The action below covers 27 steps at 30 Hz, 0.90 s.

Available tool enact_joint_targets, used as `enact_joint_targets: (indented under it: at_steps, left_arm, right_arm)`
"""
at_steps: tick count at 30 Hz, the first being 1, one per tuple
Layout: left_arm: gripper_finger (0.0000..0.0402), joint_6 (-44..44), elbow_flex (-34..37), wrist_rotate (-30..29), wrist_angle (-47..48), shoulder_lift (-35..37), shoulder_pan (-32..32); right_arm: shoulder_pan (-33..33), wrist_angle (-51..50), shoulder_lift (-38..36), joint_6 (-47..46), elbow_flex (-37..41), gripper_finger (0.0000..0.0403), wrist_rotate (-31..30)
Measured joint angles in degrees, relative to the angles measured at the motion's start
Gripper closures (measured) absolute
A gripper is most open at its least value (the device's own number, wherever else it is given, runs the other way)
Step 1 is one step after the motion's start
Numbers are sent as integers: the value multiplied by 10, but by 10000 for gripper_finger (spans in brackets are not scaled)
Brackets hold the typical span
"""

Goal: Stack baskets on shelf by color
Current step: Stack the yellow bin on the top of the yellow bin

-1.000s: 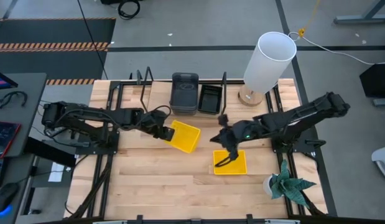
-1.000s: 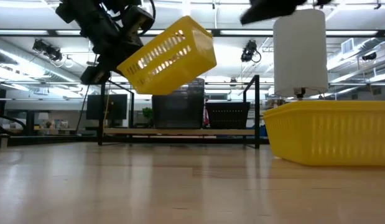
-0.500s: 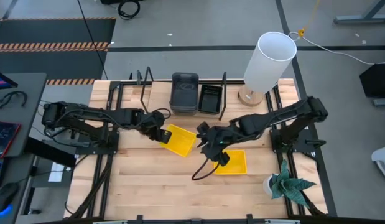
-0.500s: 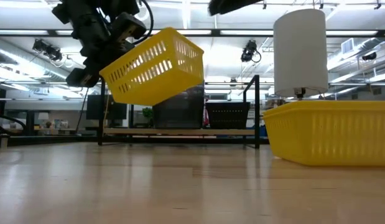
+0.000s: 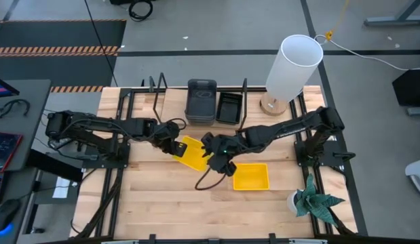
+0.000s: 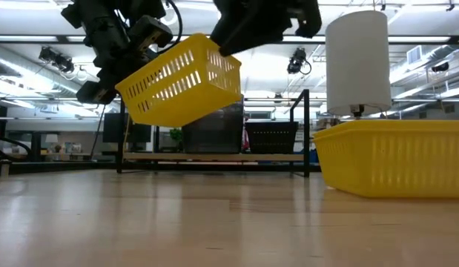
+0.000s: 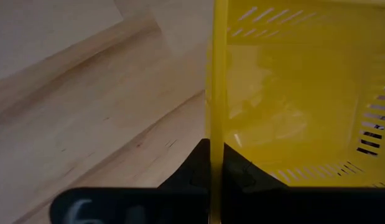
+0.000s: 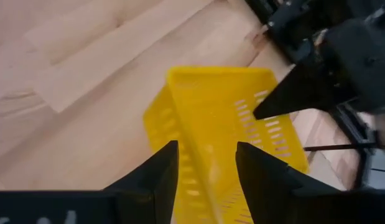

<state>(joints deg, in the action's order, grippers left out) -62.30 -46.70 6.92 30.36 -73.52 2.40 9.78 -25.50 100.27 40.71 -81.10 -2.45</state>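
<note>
Presently, item one: left gripper, left of centre in the high view, fingers clamped on the rim of a yellow basket, one finger on each side of the wall as the left wrist view shows; basket held tilted and clear of the tabletop, seen aloft at upper left of the low view. Item two: right gripper, at centre of the high view, fingers parted to a moderate gap and holding nothing; in the right wrist view the two fingers straddle the near edge of the same basket without clear contact, and the left gripper appears at upper right gripping the far rim. Item three: second yellow basket, flat on the tabletop just right of centre, large at right of the low view. Item four: shelf at upper centre, carrying a dark grey basket and a black basket side by side. Only the low view shows the held basket's height; only the high view shows both arms' layout. Sundries: white cylinder upper right, green plant lower right. No legible writing or brand.
</note>
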Motion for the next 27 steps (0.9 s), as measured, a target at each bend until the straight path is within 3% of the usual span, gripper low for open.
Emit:
enact_joint_targets:
  at_steps: [7, 16, 19, 22, 27]
  left_arm:
    - [391, 39, 0, -4, -4, 0, 0]
    - [376, 52, 1, -16, -11, 0, 1]
    - [371, 75, 1, -25, -15, 0, 1]
    - [343, 88, 1, -34, -21, 0, 1]
    - [260, 108, 1, -35, -56, 0, 1]
  right_arm:
    - [-20, 0, 16, 1, 1, 282, 40]
    - [-27, -5, 46, 17, 1, 384, 56]
    - [-27, -6, 48, 19, 1, 392, 58]
    - [-27, -8, 47, 15, 1, 381, 56]
    - [-26, -29, 44, 15, 1, 390, 55]
